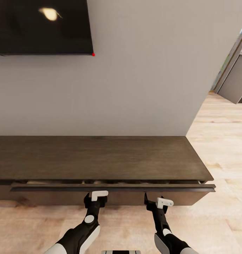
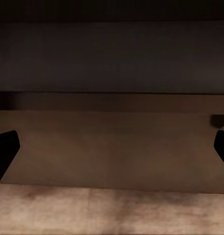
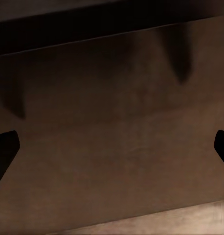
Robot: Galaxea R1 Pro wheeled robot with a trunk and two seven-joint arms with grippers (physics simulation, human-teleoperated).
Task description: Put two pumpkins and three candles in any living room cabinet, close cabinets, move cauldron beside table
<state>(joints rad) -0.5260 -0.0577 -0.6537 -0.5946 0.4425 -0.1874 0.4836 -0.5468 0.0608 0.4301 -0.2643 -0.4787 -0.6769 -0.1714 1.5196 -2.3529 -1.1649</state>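
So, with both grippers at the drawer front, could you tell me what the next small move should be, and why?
Probably push forward with both arms. The drawer front of the cabinet stands slightly out, a thin gap showing behind it, and the open left gripper and right gripper sit right at it.

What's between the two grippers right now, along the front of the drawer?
Nothing: in the head view, the stretch of drawer front between the left gripper and the right gripper is bare dark wood.

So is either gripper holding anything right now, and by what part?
Nothing is held. The left gripper and right gripper are both open, fingers spread, facing the front of the cabinet drawer.
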